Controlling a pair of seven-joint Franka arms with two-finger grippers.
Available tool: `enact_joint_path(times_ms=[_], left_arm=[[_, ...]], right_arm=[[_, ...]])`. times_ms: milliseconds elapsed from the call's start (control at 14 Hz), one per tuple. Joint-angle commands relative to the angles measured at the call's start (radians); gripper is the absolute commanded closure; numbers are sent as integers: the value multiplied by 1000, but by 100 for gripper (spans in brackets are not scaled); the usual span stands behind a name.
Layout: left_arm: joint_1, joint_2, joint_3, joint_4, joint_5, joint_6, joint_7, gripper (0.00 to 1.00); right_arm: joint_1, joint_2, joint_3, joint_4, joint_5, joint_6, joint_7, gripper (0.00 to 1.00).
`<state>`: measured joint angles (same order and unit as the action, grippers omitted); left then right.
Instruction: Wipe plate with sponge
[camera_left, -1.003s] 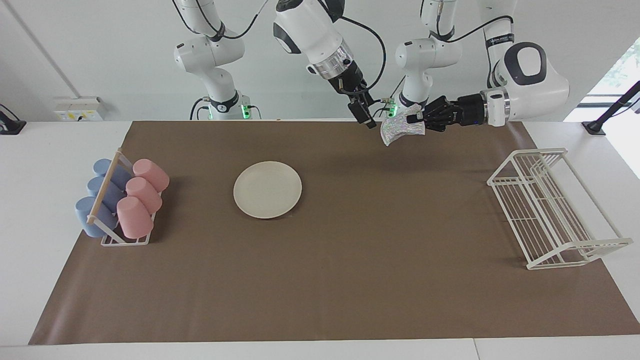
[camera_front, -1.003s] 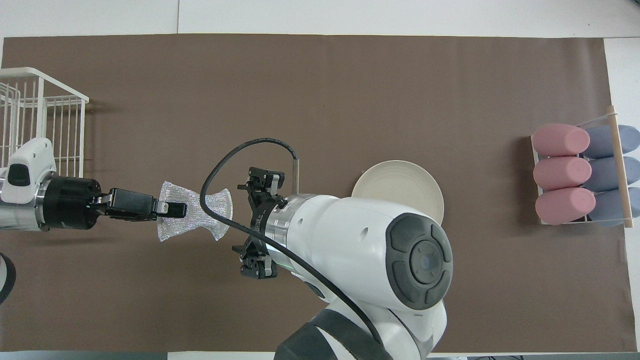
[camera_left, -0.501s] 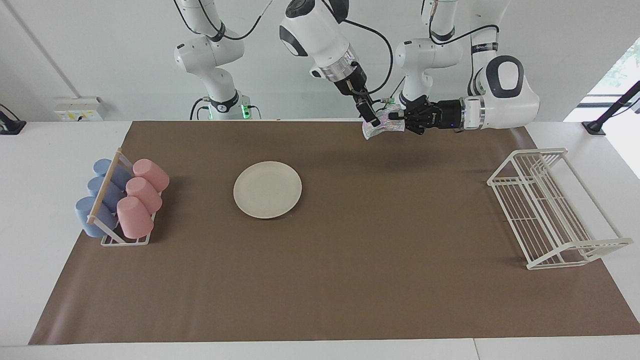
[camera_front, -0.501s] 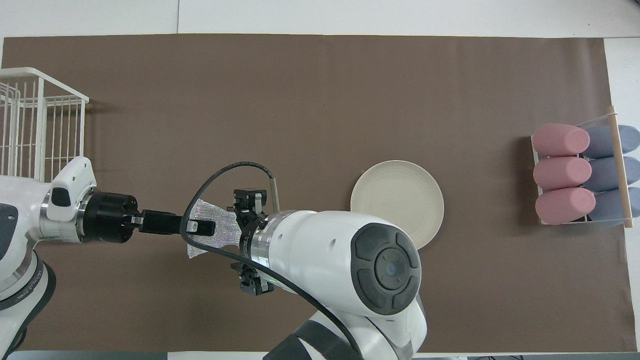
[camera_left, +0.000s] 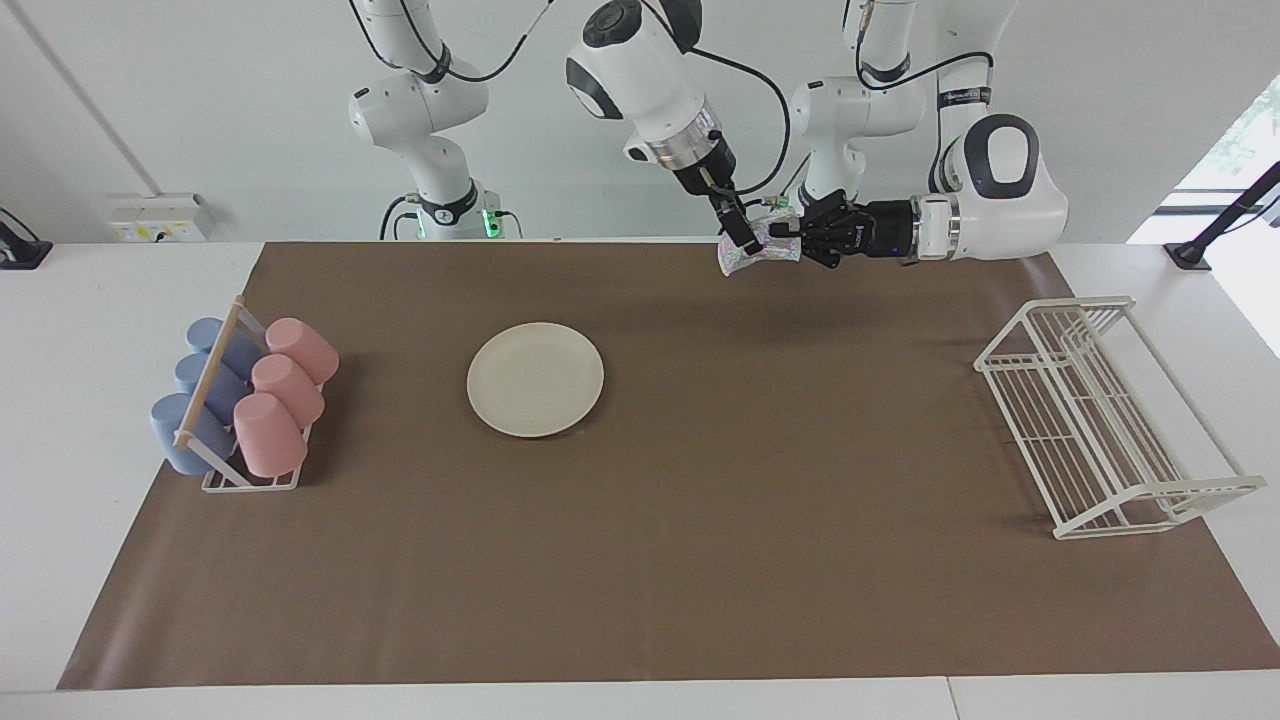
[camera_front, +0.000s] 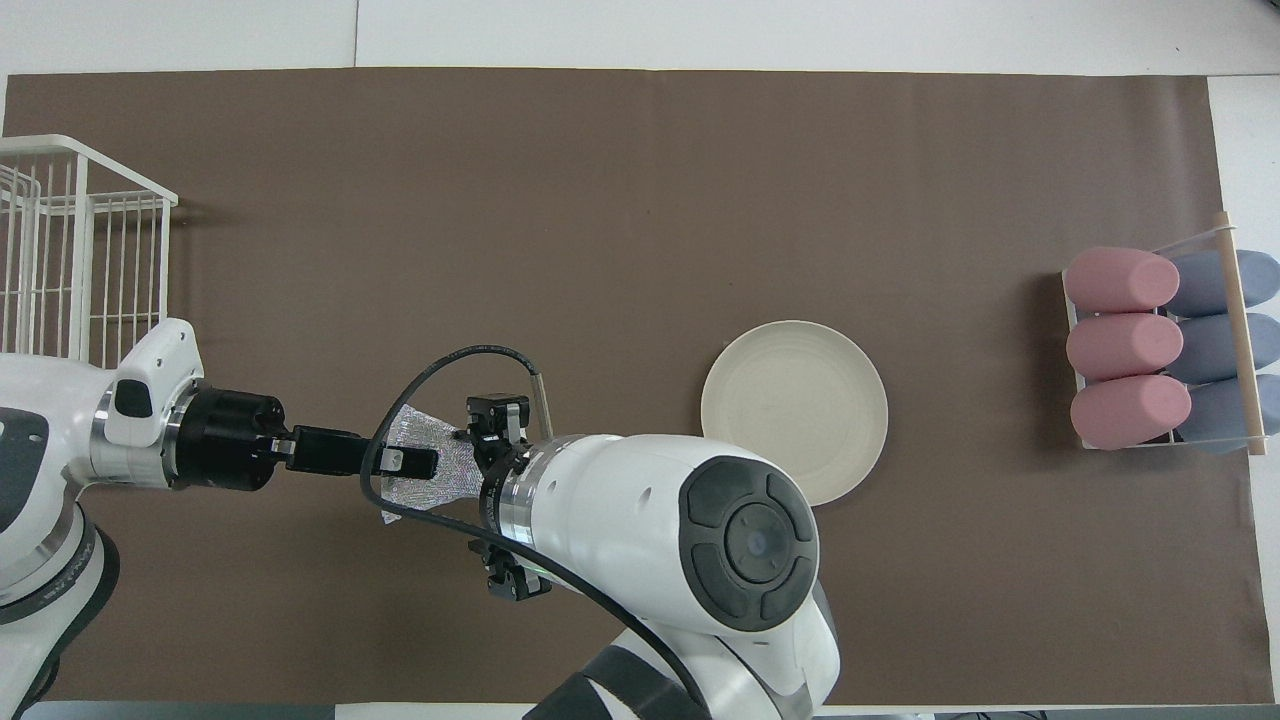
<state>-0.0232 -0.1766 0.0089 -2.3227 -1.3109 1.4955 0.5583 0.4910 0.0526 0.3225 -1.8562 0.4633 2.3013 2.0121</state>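
Silvery mesh sponge hangs in the air over the brown mat's robot-side edge, pinched in the fully closed left gripper, which reaches in level from the sponge's 3 o'clock in the facing view. Right gripper descends on it from 11 o'clock with fingers spread about the wad's free end, not visibly clamping it. Cream-white plate lies bare on the mat at roughly 8 o'clock from the sponge, well apart. Pink and blue cups lie in a rack at the right arm's end of the desk; a white wire dish rack stands at the left arm's end.

Risk: in this apparent handover, the limp wad could drop to the mat if the left gripper lets go before the right one has closed, or tear if both pull.

Compared with one second earlier, both grippers have moved closer together toward the robots, and the sponge, then spread wide between them, is now bunched.
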Motion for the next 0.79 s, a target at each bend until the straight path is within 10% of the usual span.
enact_joint_path(times_ms=[0, 143, 215, 716], left_arm=[[-9, -29, 14, -30, -16, -17, 15, 100], [-7, -29, 16, -30, -14, -20, 15, 100], [-7, -29, 14, -30, -13, -20, 15, 100], [-9, -29, 14, -30, -10, -21, 15, 100]], right_arm=[[-14, -16, 4, -20, -12, 3, -18, 4], [-14, -14, 4, -18, -11, 7, -18, 80], [-14, -14, 4, -17, -11, 9, -18, 100], [-14, -14, 3, -17, -12, 9, -21, 100]])
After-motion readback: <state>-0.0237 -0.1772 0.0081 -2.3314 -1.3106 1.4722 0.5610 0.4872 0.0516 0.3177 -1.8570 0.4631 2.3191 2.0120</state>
